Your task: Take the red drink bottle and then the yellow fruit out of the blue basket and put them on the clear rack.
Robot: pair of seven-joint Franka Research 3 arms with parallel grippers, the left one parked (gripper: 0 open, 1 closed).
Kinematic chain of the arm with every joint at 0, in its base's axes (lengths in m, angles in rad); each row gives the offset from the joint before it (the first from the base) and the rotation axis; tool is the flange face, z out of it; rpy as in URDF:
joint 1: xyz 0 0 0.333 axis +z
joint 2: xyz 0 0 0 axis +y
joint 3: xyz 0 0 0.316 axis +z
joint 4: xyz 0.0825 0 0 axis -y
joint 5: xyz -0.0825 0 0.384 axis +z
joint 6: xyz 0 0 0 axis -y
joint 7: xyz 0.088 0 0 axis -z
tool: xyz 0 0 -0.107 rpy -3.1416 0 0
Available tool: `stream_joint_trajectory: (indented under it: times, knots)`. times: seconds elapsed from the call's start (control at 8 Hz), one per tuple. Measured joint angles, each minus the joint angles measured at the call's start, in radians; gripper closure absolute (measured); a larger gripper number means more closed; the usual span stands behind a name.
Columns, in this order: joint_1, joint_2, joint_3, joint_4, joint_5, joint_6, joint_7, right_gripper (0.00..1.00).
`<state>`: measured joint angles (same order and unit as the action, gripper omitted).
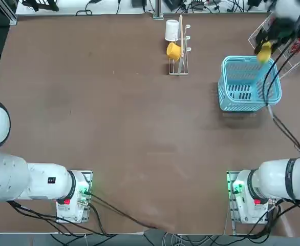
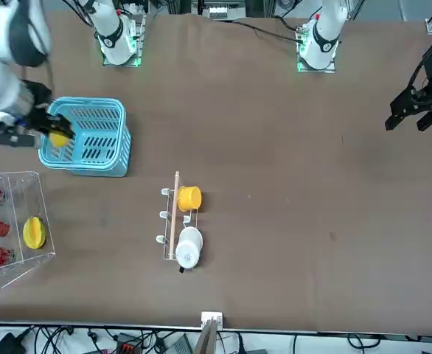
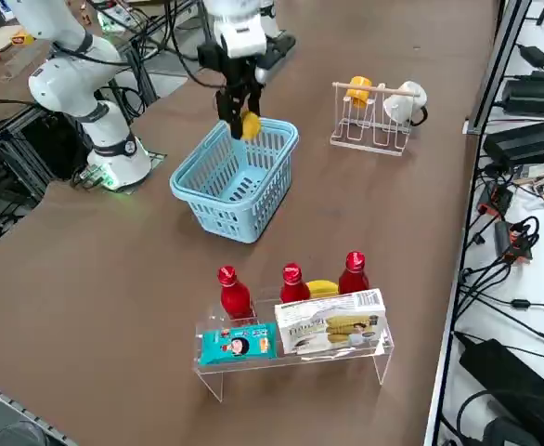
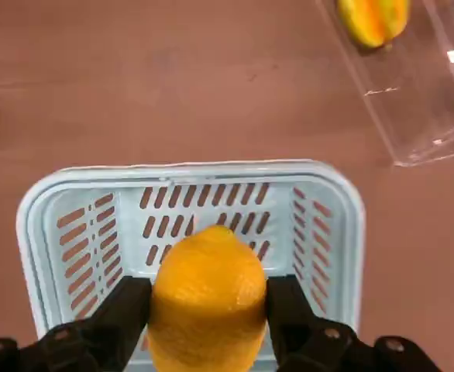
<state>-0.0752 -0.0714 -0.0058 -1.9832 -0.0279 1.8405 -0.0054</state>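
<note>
Brown table [image 1: 134, 118] below; my right gripper [image 4: 208, 306] pinches the lemon [image 4: 208, 302] by its sides over the basket [image 4: 188, 167], probably for lifting clear toward the rack [image 3: 295, 360].

top and front views share basket [image 1: 250, 105] [image 2: 102, 172]

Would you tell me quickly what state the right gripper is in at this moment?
Right gripper: closed on the yellow fruit, holding it above the blue basket.
</note>
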Motion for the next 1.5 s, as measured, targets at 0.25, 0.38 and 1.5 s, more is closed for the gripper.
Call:
stream_joint_trajectory:
  times: [0.25,0.38,1.5]
  knots:
    - [-0.050,0.073,-0.002,0.152,-0.031,-0.073,-0.099,0.15]
    - [-0.084,0.126,-0.004,0.198,-0.040,-0.073,-0.174,0.15]
    - [-0.251,0.542,-0.008,0.428,-0.079,0.205,-0.528,0.15]
